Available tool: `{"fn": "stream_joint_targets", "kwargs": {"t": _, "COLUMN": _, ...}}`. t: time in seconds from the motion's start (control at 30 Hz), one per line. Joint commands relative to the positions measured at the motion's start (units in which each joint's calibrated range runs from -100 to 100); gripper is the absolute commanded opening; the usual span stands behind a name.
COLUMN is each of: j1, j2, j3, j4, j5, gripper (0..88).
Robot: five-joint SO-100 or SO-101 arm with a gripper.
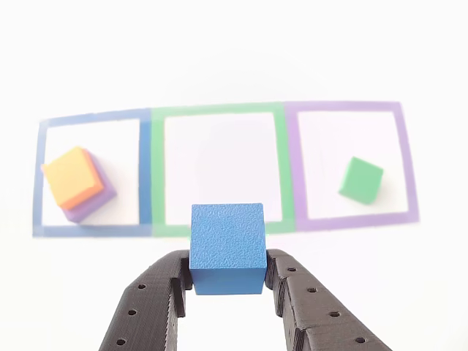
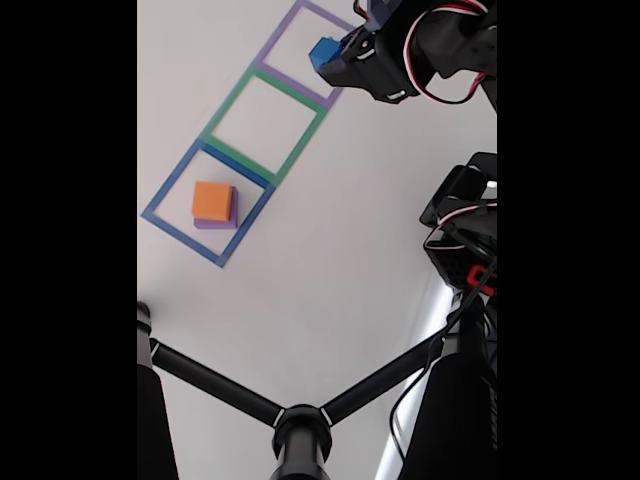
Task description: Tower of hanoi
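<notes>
A: What do we have in the tool (image 1: 227, 281)?

B: We see the blue cube (image 1: 227, 247) clamped between its two black fingers (image 1: 157, 303), one pressing each side. In the other view the cube sits at about 6 o'clock, in front of the green outline (image 1: 224, 170). We cannot tell from that view how high it hangs over the white tabletop (image 1: 234, 51).

A: And the fixed view?

B: There we find the tool (image 2: 330, 58) up near 12 o'clock, the blue cube (image 2: 323, 51) at its tip, over the purple outline (image 2: 305, 42).

A: Where are the other blocks?

B: In the other view the orange block (image 1: 72, 177) lies on top of the purple block (image 1: 93, 199), turned a little against it, inside the blue outline (image 1: 91, 172) at 9 o'clock. The green block (image 1: 361, 180) rests alone inside the purple outline (image 1: 352, 165) at 3 o'clock, well apart from the stack.

A: Does the fixed view agree?

B: We see the orange block (image 2: 212, 200) on the purple block (image 2: 215, 223) in the blue outline (image 2: 208, 207), left of centre at about 9 o'clock, with the green outline (image 2: 265, 128) between it and the purple one. A black stand (image 2: 300, 430) fills 6 o'clock.
</notes>
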Motion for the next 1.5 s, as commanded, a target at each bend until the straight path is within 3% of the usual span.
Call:
{"fn": "stream_joint_targets", "kwargs": {"t": 0.0, "j1": -2.81, "j2": -1.76, "j3": -4.20, "j4": 1.54, "j5": 0.59, "gripper": 4.3}}
{"fn": "stream_joint_targets", "kwargs": {"t": 0.33, "j1": -6.07, "j2": -1.60, "j3": -0.75, "j4": 0.08, "j5": 0.59, "gripper": 4.1}}
{"fn": "stream_joint_targets", "kwargs": {"t": 0.57, "j1": -6.17, "j2": -2.89, "j3": 11.52, "j4": -9.71, "j5": 0.59, "gripper": 4.1}}
{"fn": "stream_joint_targets", "kwargs": {"t": 1.17, "j1": -3.58, "j2": -0.79, "j3": 63.07, "j4": -74.17, "j5": 0.59, "gripper": 4.0}}
{"fn": "stream_joint_targets", "kwargs": {"t": 1.47, "j1": -1.86, "j2": 11.24, "j3": 75.89, "j4": -103.40, "j5": 0.59, "gripper": 3.9}}
